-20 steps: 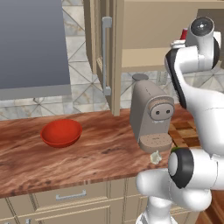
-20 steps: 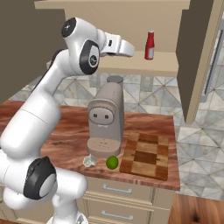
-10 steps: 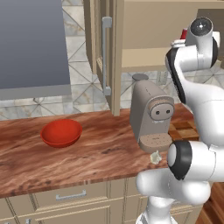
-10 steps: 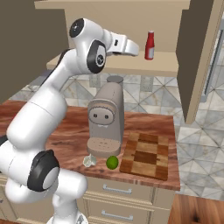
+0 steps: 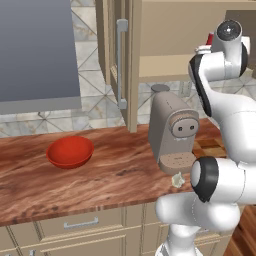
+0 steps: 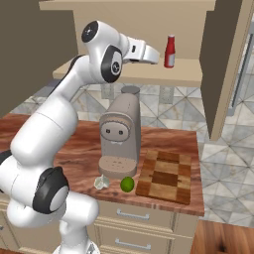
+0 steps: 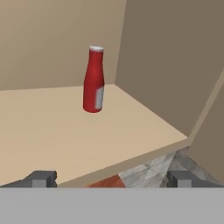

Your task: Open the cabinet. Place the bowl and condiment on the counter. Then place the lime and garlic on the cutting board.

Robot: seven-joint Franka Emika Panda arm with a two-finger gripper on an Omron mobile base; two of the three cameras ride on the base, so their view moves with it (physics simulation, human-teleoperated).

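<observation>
The cabinet point(image 5: 118, 60) stands open, its shelf point(image 6: 149, 70) bare except for the condiment point(image 6: 169, 51), a slim red bottle with a white cap. Seen from the hand, the condiment point(image 7: 94, 79) is upright near the shelf's back corner, some way beyond my gripper point(image 7: 111, 178), which is open and holds nothing. From the right base, my gripper point(image 6: 157, 58) hovers over the shelf just left of the bottle. The red bowl point(image 5: 70, 151) rests on the counter point(image 5: 105, 175). Lime point(image 6: 127, 184) and garlic point(image 6: 101, 182) lie beside the cutting board point(image 6: 166, 176).
A beige coffee machine point(image 6: 119, 136) stands on the counter under the shelf, directly behind the lime and garlic. An open cabinet door point(image 6: 223, 64) hangs to the right of the shelf. Drawers point(image 5: 80, 225) run below the counter edge.
My hand has crept a little further along the shelf toward the condiment bottle. Bowl, lime, garlic and bottle have stayed put.
</observation>
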